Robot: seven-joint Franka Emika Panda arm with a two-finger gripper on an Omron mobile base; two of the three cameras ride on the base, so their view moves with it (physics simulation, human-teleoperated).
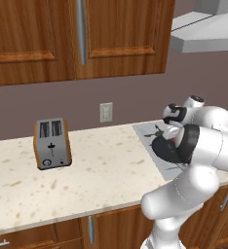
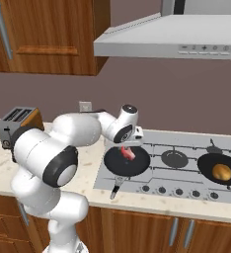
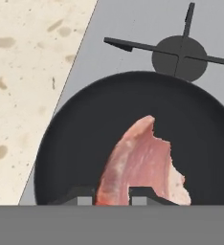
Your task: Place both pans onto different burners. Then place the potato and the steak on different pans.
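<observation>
Above the left pan (image 2: pixel 127 162), gripper (image 2: pixel 126 148) clamps steak (image 3: pixel 140 167).

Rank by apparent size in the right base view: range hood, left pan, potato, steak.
1. Range hood, largest by far.
2. Left pan.
3. Potato.
4. Steak; it hangs edge-on from the gripper.

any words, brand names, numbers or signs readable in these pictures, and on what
No readable text anywhere.
Grey steel range hood: small marks along its front control strip, too small to read.
Orange-sided steel toaster: a dark lever and a round dial on the front, no lettering visible.
Small black cooktop knobs: no markings can be made out.
</observation>
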